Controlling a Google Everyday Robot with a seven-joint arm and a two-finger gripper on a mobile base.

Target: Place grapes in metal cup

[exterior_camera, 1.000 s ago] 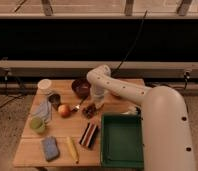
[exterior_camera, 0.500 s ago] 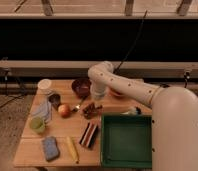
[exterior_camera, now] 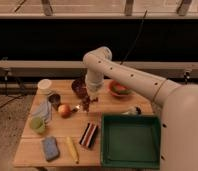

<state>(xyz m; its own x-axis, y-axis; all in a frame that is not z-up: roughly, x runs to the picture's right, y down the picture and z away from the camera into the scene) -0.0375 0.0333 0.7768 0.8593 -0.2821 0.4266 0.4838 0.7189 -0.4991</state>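
Observation:
A small dark reddish-purple bunch of grapes (exterior_camera: 86,106) hangs at the tip of my gripper (exterior_camera: 87,102), which points down over the middle of the wooden table (exterior_camera: 112,111) and is shut on the bunch. The white arm comes in from the right and bends above the table. The small grey metal cup (exterior_camera: 54,99) stands to the left of the gripper, beyond the red-yellow apple (exterior_camera: 65,110). Gripper and cup are apart.
A dark maroon bowl (exterior_camera: 79,87) sits just behind the gripper and a white cup (exterior_camera: 44,86) at the back left. An orange bowl (exterior_camera: 119,89) stands at the back right. A green tray (exterior_camera: 131,141), dark packet (exterior_camera: 88,135), banana (exterior_camera: 72,149), blue sponge (exterior_camera: 50,148), green bowl (exterior_camera: 38,124) and cloth (exterior_camera: 43,109) fill the front.
The gripper has closed on the grapes and shifted slightly left and up with them. The arm's elbow has swung further left and higher.

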